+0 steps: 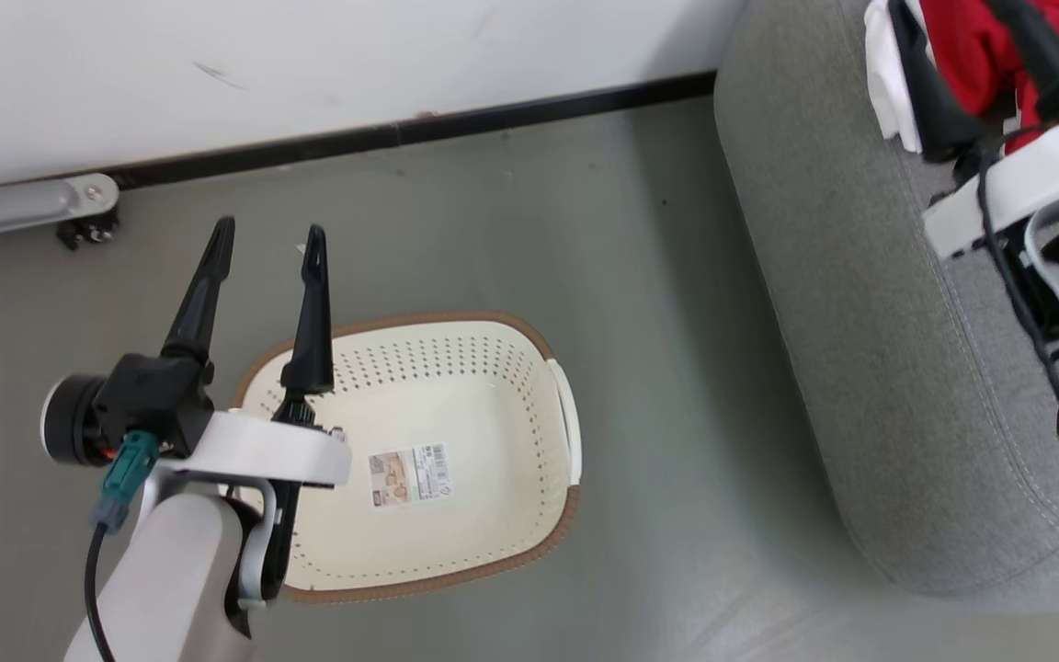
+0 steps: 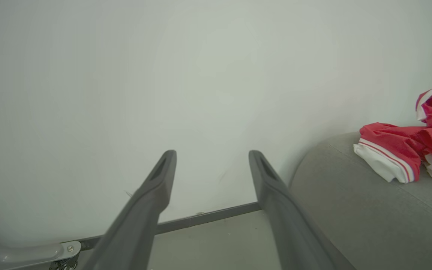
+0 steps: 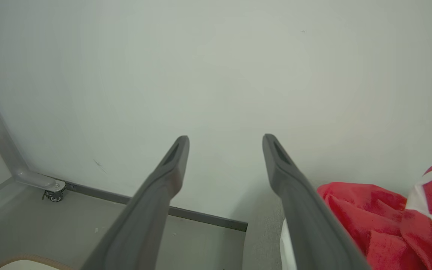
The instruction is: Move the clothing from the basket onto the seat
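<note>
The cream basket (image 1: pixel 456 359) with a brown rim stands on the floor, and only a label sticker (image 1: pixel 408 475) shows on its bare bottom. My left gripper (image 1: pixel 267 232) hovers open over the basket's left end, its fingers (image 2: pixel 156 187) pointing at the wall. The red clothing (image 1: pixel 971 55) with white trim lies bunched on the grey seat (image 1: pixel 860 276) at the right. It also shows in the left wrist view, clothing (image 2: pixel 396 150) on the seat (image 2: pixel 351 210). My right gripper (image 1: pixel 952 11) stands open over the clothing (image 3: pixel 369 213), with nothing between its fingers (image 3: pixel 163 180).
A white wall (image 1: pixel 309 64) with a black baseboard (image 1: pixel 493 118) runs behind the basket. A grey metal bar with a small caster (image 1: pixel 79 207) sits at the far left. Grey-green floor (image 1: pixel 667 322) lies between the basket and the seat.
</note>
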Available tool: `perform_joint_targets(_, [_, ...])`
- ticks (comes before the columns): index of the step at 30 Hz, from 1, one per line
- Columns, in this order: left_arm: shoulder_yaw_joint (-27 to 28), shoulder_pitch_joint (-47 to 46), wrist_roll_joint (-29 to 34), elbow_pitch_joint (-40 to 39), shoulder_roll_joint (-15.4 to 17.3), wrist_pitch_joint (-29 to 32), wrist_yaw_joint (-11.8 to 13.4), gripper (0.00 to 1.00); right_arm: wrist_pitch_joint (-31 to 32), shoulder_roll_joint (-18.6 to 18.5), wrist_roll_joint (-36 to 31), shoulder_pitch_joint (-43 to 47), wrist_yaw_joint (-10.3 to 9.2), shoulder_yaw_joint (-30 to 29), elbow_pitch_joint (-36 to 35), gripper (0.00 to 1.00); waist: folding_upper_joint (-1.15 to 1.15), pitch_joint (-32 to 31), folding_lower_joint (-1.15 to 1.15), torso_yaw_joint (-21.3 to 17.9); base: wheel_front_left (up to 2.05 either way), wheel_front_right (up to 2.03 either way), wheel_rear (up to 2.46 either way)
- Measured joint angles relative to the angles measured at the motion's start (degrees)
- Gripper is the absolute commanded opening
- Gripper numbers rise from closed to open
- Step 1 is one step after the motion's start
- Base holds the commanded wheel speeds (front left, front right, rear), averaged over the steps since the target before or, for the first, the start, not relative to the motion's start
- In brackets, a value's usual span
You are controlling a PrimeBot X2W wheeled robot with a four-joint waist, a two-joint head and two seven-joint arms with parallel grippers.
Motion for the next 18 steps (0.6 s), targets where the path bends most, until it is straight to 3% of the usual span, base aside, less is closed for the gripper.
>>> perform_joint_targets(14, [4.03, 9.94, -1.81, 1.72, 0.10, -1.05, -0.11, 1.00, -0.01, 0.78, -3.89, 13.87, 0.00, -5.01, -7.61, 1.00, 0.00, -8.20, 0.00, 5.18, 0.00, 0.00, 0.00])
perform_joint_targets(18, [4.37, 12.09, -1.90, 2.15, 0.20, -1.07, -1.20, 1.00, -0.01, 1.16, -5.27, 18.21, 0.00, -6.81, -9.37, 1.00, 0.00, -10.28, 0.00, 6.38, 0.00, 0.00, 0.00])
